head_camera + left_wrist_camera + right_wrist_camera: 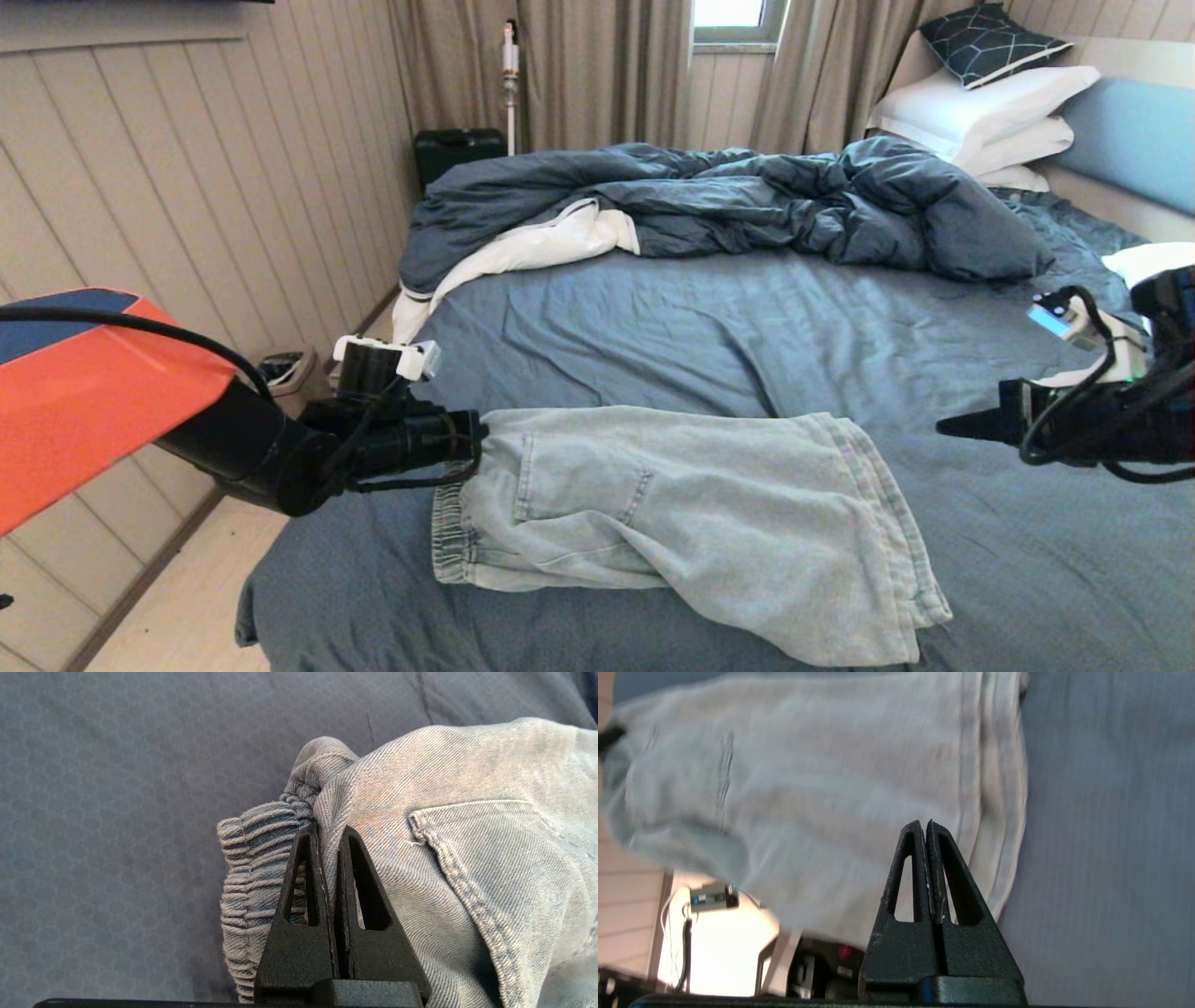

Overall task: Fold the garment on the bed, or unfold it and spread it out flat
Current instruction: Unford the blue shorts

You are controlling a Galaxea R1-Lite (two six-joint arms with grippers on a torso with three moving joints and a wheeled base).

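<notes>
Garment [691, 532]: pale blue washed-denim shorts, lying on the near part of the bed [747, 327], waistband toward the robot's left, leg hems toward its right; one leg lies over the other, and a patch pocket [579, 481] faces up. Gathered elastic waistband [252, 858] bunched at the left edge. Bed: slate-blue sheet, lightly creased. Left gripper [471, 443]: at the waistband corner on the far-left side of the shorts, arm reaching in level from the left edge of the bed; jaws closed tight on a fold of denim just beside the elastic gathers, as the left wrist view shows, with the fabric pulled up into a small ridge around the jaws. Right gripper [952, 427]: held above the sheet to the right of the shorts, well apart from the hems, pointing toward them; jaws pressed together with nothing between them. Dark blue duvet [747, 201]: crumpled in a heap across the far part of the bed, white lining [532, 247] turned out at its left end. White pillows [990, 117]: stacked at the far right against the headboard [1134, 135], with a dark patterned cushion [990, 42] on top.
</notes>
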